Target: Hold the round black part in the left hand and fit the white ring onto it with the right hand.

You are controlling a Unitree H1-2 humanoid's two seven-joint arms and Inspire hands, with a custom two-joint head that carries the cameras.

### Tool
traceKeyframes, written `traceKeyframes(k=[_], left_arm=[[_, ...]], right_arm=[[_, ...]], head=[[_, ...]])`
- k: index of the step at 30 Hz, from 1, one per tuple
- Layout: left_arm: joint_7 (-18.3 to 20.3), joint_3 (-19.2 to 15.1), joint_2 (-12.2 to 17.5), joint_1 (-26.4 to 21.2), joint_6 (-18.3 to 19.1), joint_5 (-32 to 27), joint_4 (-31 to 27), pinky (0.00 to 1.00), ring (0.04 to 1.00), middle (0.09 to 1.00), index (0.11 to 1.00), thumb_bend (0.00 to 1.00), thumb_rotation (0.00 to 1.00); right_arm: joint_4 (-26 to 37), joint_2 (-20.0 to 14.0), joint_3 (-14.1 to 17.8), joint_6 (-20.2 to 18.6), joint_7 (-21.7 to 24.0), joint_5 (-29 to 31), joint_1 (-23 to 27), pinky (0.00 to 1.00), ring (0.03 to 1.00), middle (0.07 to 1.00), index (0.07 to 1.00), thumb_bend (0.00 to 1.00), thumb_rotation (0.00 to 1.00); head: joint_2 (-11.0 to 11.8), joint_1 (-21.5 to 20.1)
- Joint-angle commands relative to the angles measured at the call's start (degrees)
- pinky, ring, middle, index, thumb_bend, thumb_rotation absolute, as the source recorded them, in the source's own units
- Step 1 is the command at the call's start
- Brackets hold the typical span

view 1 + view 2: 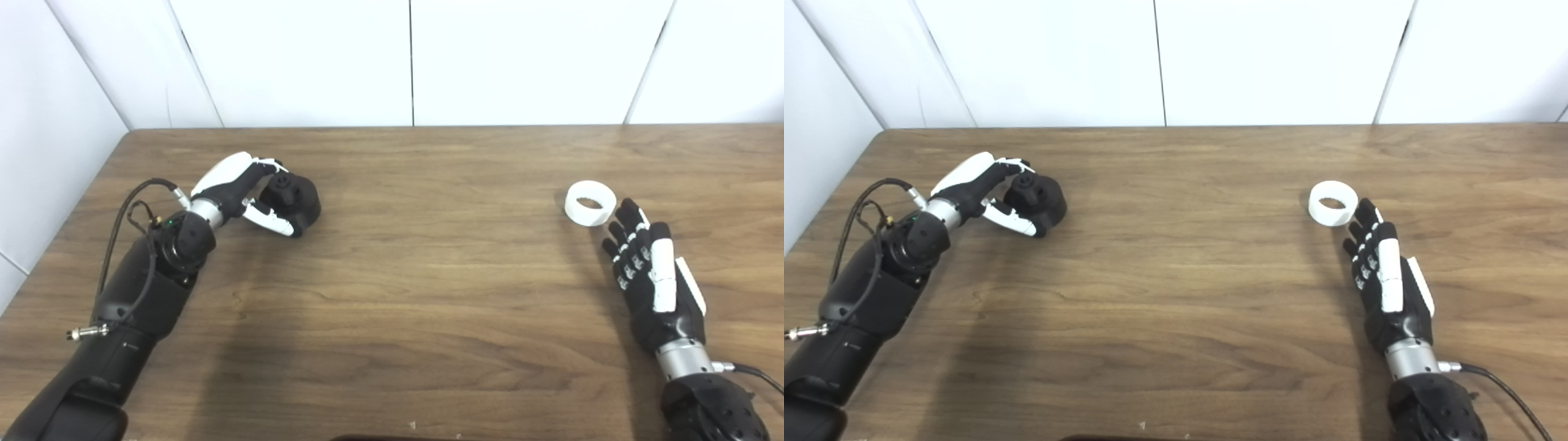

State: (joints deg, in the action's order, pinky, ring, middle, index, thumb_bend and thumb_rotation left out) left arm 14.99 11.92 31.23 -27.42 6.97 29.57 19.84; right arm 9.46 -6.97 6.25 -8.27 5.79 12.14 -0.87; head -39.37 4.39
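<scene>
The round black part [298, 199] rests on the wooden table [416, 263] at the left. My left hand [242, 187] wraps it from the left, with its fingers [267, 164] over the top and its thumb along the front, closing on it. The white ring [590, 203] lies flat on the table at the right; it also shows in the right eye view [1333, 203]. My right hand [649, 269] is open with its fingers straight. It lies just below and right of the ring, its fingertips [626, 208] close beside the ring's edge.
White wall panels [410, 61] stand behind the table's far edge and along the left side. Loose black cables [131, 211] loop off my left forearm. A dark object [373, 437] pokes in at the bottom edge.
</scene>
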Motion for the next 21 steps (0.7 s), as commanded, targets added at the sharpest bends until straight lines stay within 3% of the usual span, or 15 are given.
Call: traceKeyframes(k=[1,7,8,9,11,21], left_arm=[[-1.92,-0.86,1.29,-2.80,-1.36,0.42,-0.82,0.88,0.989,0.926,0.628,0.84,0.20],[-2.78,-1.17,1.11,-2.47,-2.08,0.19,-0.73,0.87,0.966,0.894,0.589,0.82,0.16],[-3.31,-1.27,0.95,-2.37,-2.42,0.23,-0.63,0.87,0.964,0.893,0.570,0.76,0.14],[-3.79,-1.37,0.81,-2.25,-2.70,0.27,-0.58,0.86,0.959,0.892,0.525,0.62,0.10],[-4.67,-1.54,0.61,-2.05,-3.36,0.25,-0.41,0.85,0.953,0.889,0.501,0.55,0.08],[-3.36,-1.50,-0.01,0.93,-3.21,-0.71,-5.94,0.85,0.958,0.891,0.494,0.52,0.07]], right_arm=[[1.94,-0.19,0.37,0.81,0.03,0.53,0.93,1.00,1.000,1.000,0.990,0.59,1.00],[2.04,-0.42,0.25,0.57,0.15,0.40,1.02,1.00,1.000,1.000,0.991,0.61,1.00],[2.06,-0.54,0.15,0.51,0.34,0.46,1.02,1.00,1.000,1.000,0.992,0.61,1.00],[2.09,-0.67,0.05,0.42,0.54,0.53,1.02,1.00,1.000,1.000,0.995,0.62,1.00],[2.25,-0.77,-0.16,0.20,0.68,0.47,0.99,1.00,1.000,1.000,0.997,0.61,1.00],[2.51,-1.36,-0.55,-0.72,1.04,0.72,1.50,1.00,1.000,1.000,0.999,0.62,1.00]], head=[[-0.19,-0.07],[-0.15,-0.08],[-0.20,-0.06],[-0.24,-0.05],[-0.24,-0.05],[-0.88,-0.04]])
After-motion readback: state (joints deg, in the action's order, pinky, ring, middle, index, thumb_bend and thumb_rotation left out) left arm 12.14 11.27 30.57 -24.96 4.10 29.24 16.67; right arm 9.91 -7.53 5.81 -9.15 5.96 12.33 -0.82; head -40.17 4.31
